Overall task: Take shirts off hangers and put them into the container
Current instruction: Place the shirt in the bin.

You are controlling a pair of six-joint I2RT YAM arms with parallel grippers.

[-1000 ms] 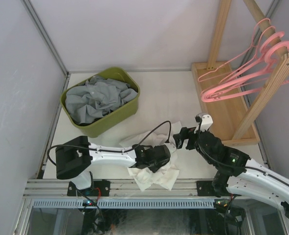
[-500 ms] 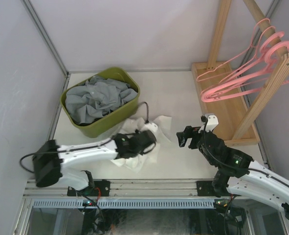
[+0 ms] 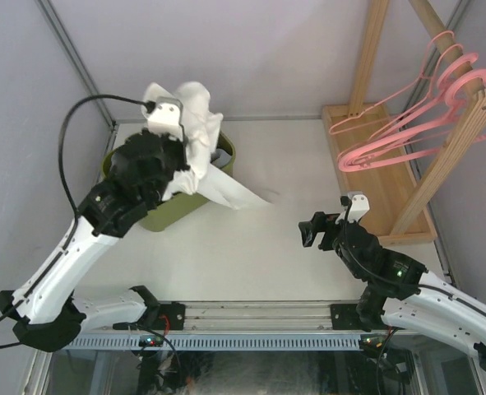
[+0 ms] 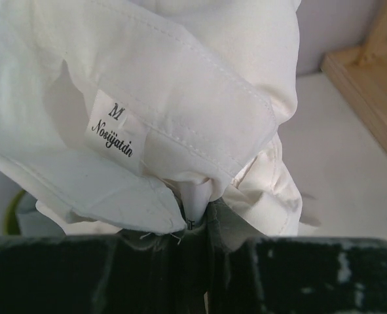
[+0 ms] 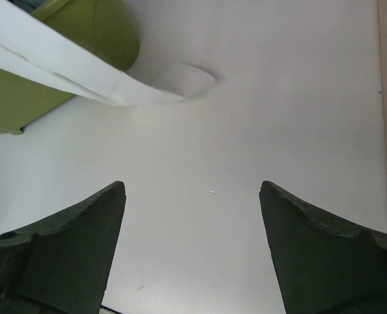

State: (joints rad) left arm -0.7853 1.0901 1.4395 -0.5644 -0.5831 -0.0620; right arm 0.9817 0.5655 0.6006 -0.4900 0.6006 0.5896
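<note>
A crumpled white shirt [image 3: 195, 111], its size-M neck label turned outward, is held above the olive-green container [image 3: 173, 212] at ten o'clock on the table [image 3: 292, 164]. A fold of it is clenched in the left gripper [image 4: 196, 227]. One sleeve is trailed over the rim toward four o'clock, its end resting on the table. The right gripper [image 5: 190, 186] is held wide apart, grasping nothing, at four o'clock. Pink hangers [image 3: 382, 155] are hung on the wooden rack [image 3: 465, 123] at two o'clock.

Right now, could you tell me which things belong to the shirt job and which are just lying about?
Job: white shirt clamped in the left jaws, pink hangers, green container.
Lying about: wooden rack.
</note>
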